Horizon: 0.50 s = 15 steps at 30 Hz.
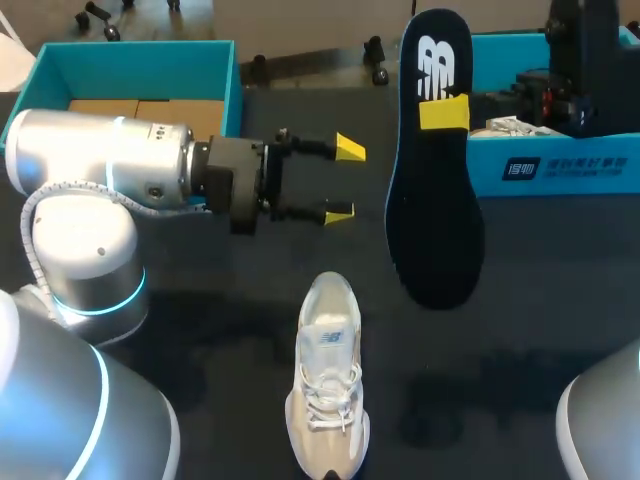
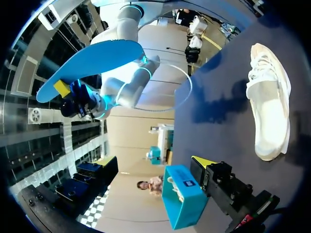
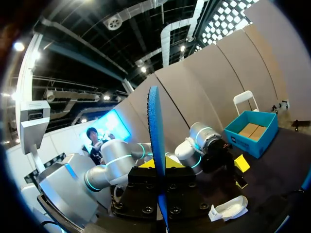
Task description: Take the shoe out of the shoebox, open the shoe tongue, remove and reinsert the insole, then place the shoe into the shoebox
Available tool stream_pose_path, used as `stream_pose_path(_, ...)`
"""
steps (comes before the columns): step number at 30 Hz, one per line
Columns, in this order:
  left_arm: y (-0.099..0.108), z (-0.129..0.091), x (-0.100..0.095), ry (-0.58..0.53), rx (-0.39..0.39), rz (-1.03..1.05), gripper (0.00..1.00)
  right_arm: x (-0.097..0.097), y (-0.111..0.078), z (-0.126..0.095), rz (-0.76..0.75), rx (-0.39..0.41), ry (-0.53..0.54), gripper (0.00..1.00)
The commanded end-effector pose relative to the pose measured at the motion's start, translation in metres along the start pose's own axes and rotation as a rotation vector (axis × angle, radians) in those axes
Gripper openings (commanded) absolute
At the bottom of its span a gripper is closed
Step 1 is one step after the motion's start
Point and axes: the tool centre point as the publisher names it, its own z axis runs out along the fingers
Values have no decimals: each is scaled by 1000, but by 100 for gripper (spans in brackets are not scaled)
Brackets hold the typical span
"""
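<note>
The left arm, at nine o'clock in the head view, is made of smooth silver-grey rounded links. It has a glowing cyan ring at one joint and a ribbed pale cable looping alongside. The left hand is black, its two slim fingers tipped with bright yellow wedges. The right arm has the same silver shell and cyan bands.

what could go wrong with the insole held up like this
1. The right fingers pinch the insole near one end, up in the air; it may slip or swing.
2. The shoe sits unheld, the left fingers open and apart from it; it may slide when the insole is pushed in.
</note>
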Motion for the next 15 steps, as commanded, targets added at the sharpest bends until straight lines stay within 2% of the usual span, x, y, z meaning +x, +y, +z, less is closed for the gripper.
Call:
stream_pose_path(1, 12, -1, -6, -23, 13, 11, 100, -3, 3, 3, 2, 6, 2, 0)
stream_pose_path(6, 18, -9, -12, -41, 22, 18, 100, -3, 3, 3, 2, 6, 2, 0)
stream_pose_path(10, 18, -9, -12, -41, 22, 18, 100, -26, 8, -9, 46, -20, 38, 0)
stream_pose_path(15, 18, -9, -12, -41, 22, 18, 100, -55, 18, -23, 126, -12, 89, 0)
